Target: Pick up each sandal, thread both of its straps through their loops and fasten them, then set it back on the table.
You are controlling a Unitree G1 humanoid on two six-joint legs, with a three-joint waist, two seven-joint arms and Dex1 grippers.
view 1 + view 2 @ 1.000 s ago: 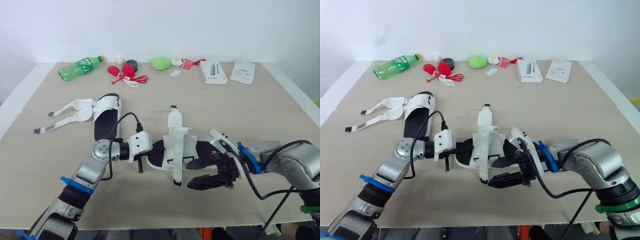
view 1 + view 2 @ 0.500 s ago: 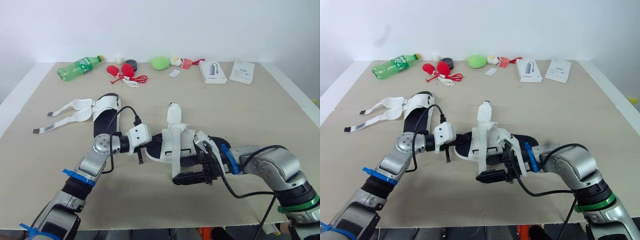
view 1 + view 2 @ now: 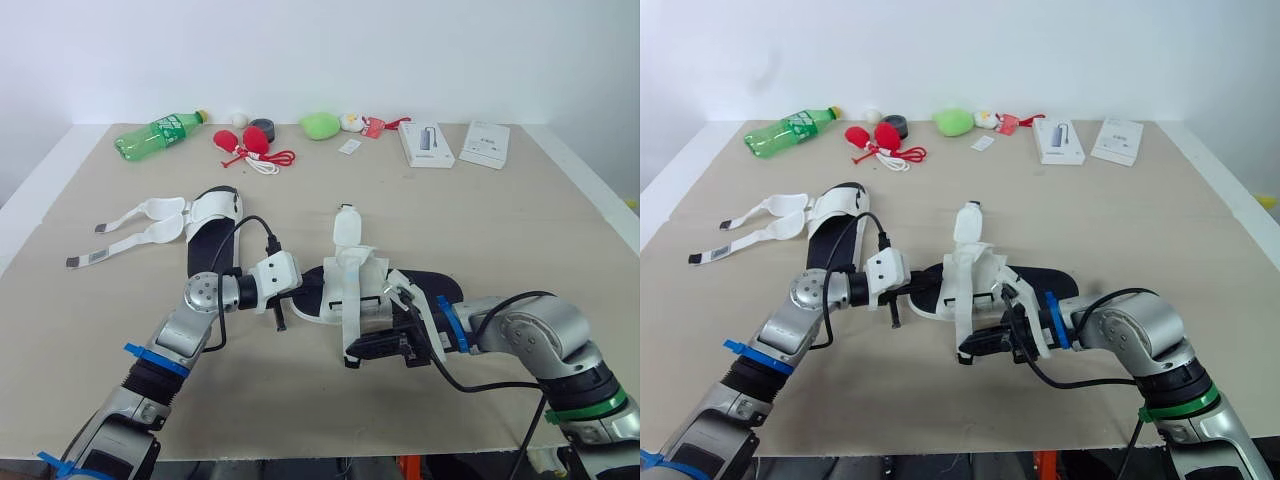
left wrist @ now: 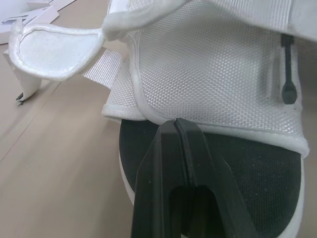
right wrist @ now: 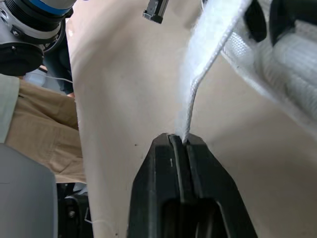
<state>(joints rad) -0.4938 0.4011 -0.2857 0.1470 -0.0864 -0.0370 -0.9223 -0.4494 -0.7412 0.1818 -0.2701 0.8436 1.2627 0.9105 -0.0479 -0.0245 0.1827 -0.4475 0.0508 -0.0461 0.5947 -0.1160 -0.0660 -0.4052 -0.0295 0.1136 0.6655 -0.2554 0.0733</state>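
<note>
On the worktop sat the sandal, our left hand pinched shut on its white upper. Our right hand gripped the strap end. We judged it best to pull flat and taut, sandal steadied, before threading.

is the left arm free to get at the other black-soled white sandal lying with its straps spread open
Probably not yet: the left gripper looks shut on the edge of the white mesh sandal. The open-strapped sandal lies beside that arm with nothing between, so letting go should free it.
</note>
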